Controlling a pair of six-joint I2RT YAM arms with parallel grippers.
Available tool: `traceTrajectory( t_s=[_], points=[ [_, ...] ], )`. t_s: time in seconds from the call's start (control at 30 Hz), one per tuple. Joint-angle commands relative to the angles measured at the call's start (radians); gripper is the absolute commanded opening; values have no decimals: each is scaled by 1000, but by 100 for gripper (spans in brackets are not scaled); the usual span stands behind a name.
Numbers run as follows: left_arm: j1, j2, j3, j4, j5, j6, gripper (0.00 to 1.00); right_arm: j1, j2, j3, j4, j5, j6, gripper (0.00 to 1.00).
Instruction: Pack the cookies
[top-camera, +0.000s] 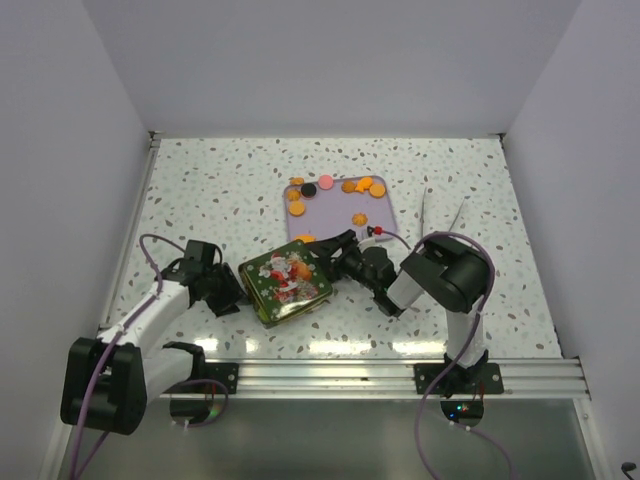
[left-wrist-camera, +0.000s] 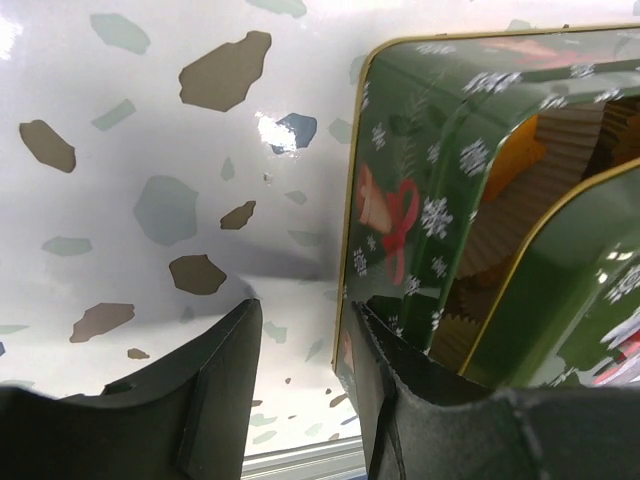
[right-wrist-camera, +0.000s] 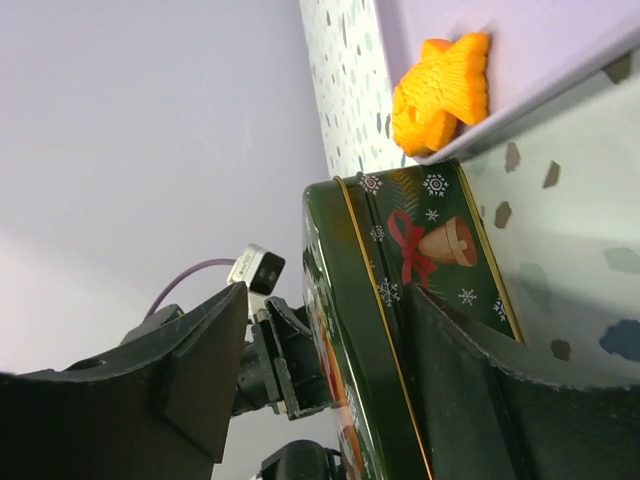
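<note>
**A:** Speckled counter (top-camera: 220, 190), white walls. From above, the cookies (top-camera: 362, 186) lie loose on the purple tray (top-camera: 335, 222) at the far side. The green tin (top-camera: 285, 283) sits nearer, between my arms.

**B:** How will they handle?

**A:** Light, stiff and crumbly, I'd guess (pinch across the flat faces, gently). Left wrist: left jaws apart beside the tin's wall, lid ajar, paper cups (left-wrist-camera: 520, 210) inside. Right wrist: right jaws apart, straddling the tin's rim, and a fish-shaped cookie (right-wrist-camera: 440, 90) lies by the tray's lip. The room to move is leftward.
</note>
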Motion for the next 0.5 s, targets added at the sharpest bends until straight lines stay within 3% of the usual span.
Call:
traceTrajectory(
  t_s=[0.0,0.23,0.47],
  points=[
    [5,7,7,92,62,-15,46,29,-15,49,21,8,-17,67],
    [3,19,23,110,78,-25,46,61,-119,101,-291,13,-126,70],
    [3,22,24,134,103,-36,45,78,-135,109,-370,57,-99,70]
  ],
)
